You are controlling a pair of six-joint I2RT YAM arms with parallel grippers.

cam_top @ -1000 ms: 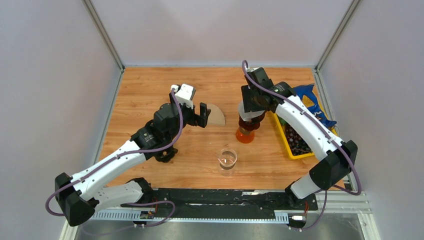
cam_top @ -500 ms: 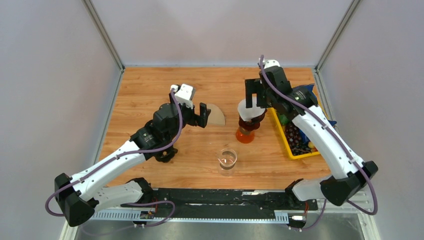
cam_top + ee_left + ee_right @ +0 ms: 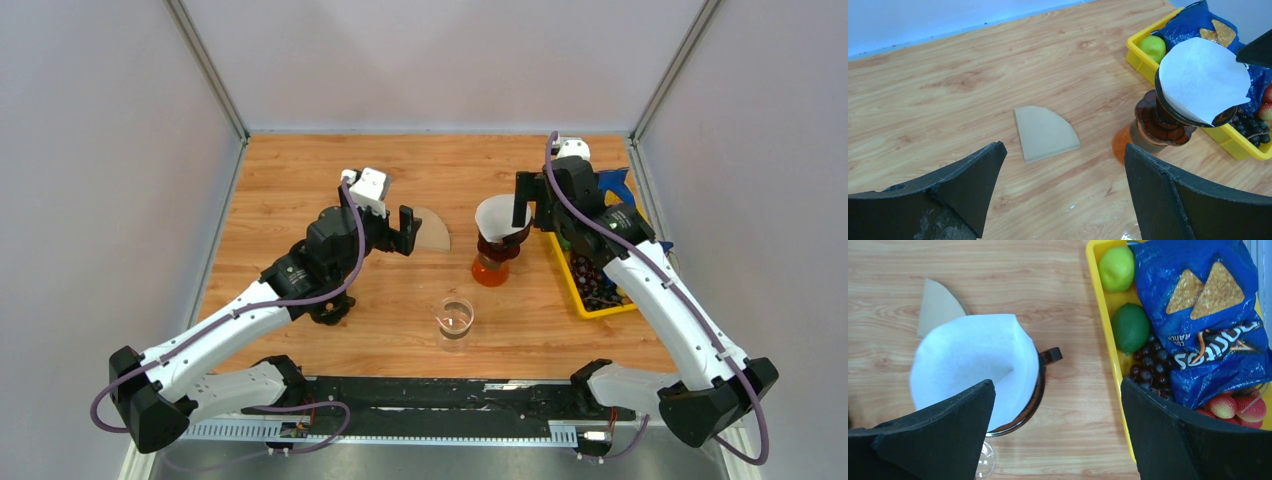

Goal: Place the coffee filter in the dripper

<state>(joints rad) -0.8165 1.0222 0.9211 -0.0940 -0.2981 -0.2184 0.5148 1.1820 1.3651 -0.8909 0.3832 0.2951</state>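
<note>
White paper coffee filter [image 3: 973, 355] sits opened as a cone inside the dark brown translucent dripper [image 3: 1163, 125], its edge standing above the rim. I see my right gripper [image 3: 1057, 385] spread wide and holding nothing, hanging above that dripper. The filter lies under its left finger and partly shows in the gap. Under its right finger is a yellow plastic tray [image 3: 1100, 315] holding two green limes [image 3: 1130, 326], a blue chip bag [image 3: 1198, 315], dark grapes [image 3: 1148, 365] and some red fruit [image 3: 1233, 407]. The tray's wall stands just beside the dripper.

My left gripper [image 3: 1064, 149] is also fully spread and empty, above the wooden table [image 3: 290, 190]. A flat brown paper filter [image 3: 1045, 132] lies between and just ahead of its fingers. A clear glass beaker [image 3: 454, 318] stands near the dripper, on the side toward the arm bases.
</note>
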